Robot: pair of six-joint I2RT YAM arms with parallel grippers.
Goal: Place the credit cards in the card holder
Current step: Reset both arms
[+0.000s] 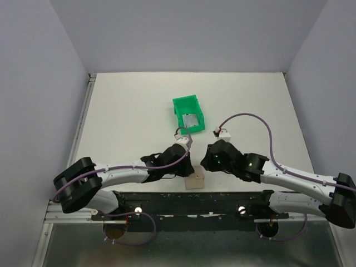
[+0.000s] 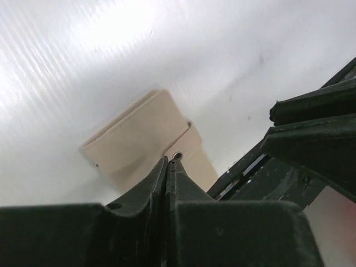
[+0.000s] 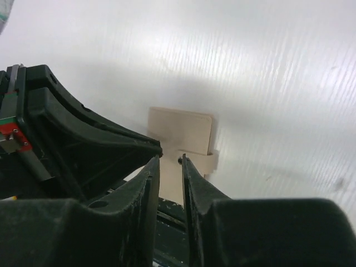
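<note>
Table (image 1: pixel 128 111): white. Both arms reach in low to one spot near its near edge.

Green bin (image 1: pixel 181 105): further back, well apart from that spot. One silver credit card (image 1: pixel 192 120) lies inside it. You have no other card in view.

Card holder (image 1: pixel 195 180): tan, folded shut, flat on the table between the two wrists. No card is in or on it.

Left gripper (image 2: pixel 169 159): jaws pressed together, nothing visible between them, tips just above the holder's small tab. I cannot tell whether they touch it.

Right gripper (image 3: pixel 169 160): jaws a narrow gap apart, holding nothing, tips over the holder's small tab end.

Step in hand (my reading): getting the holder open; no card loaded yet.

Next move calls for one claw to pin the holder while the other lifts the flap. Then you must reach back to the bin, where the thin flat card will need an edge pick.

View notes:
- Only the top view shows the whole bin and the card; there the wrists hide the fingertips.
- Only the wrist views clearly show the jaw gaps and the holder's fold and tab.
- Each wrist view also catches the other arm's gripper close alongside.
</note>
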